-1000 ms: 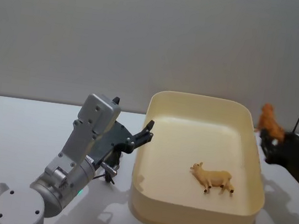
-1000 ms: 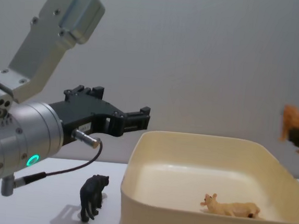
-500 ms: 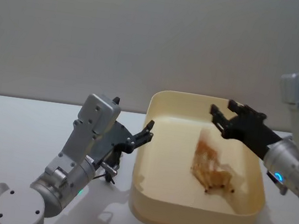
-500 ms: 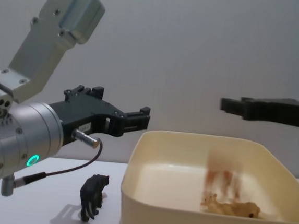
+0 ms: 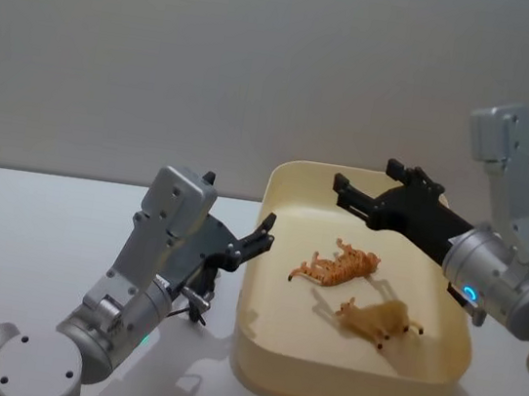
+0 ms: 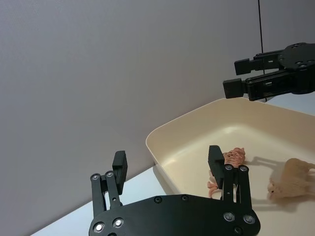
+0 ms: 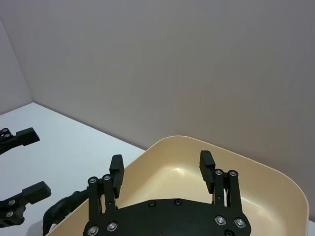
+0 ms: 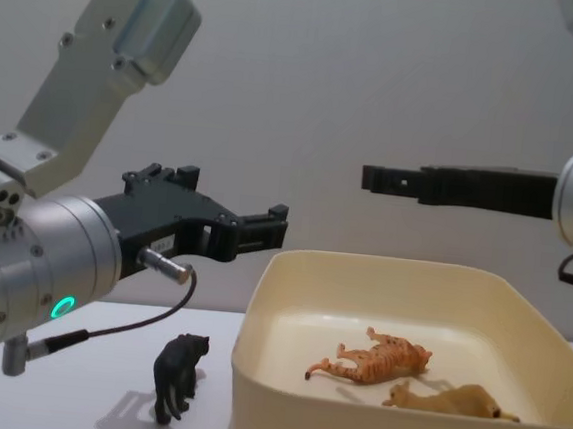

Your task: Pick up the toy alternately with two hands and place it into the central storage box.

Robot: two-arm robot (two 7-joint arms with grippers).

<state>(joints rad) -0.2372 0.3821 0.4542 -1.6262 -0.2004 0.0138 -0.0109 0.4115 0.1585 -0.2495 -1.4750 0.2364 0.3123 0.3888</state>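
Since half a second ago the orange striped plastic tiger toy point(image 5: 339, 266) has dropped and settled on its side inside the cream-yellow plastic rectangular tub point(image 5: 346, 392), mid-floor. Right gripper point(image 5: 366, 178) has pushed further over the tub's far half, fingers spread, empty.

Nearest: left gripper point(image 6: 167, 161), fingers apart and empty, hangs just outside the tub's left wall at about rim height. Below it a small black plastic animal figure point(image 8: 177, 374) stands upright on the white tabletop point(image 5: 20, 252), just beside the tub's left wall, not yet in. Inside the tub, toward its front wall, a tan plastic animal figure point(image 5: 380, 320) lies on its side just beside the tiger.

Likely next: left side's turn, on the black figure.

Risks, as I judge them:
- The figure stands so close to the tub wall that a descending finger may strike the wall or tip the figure over.
- Its slim body could slip from the pads.
- The right arm, if left over the tub, could clash with the left arm coming in.
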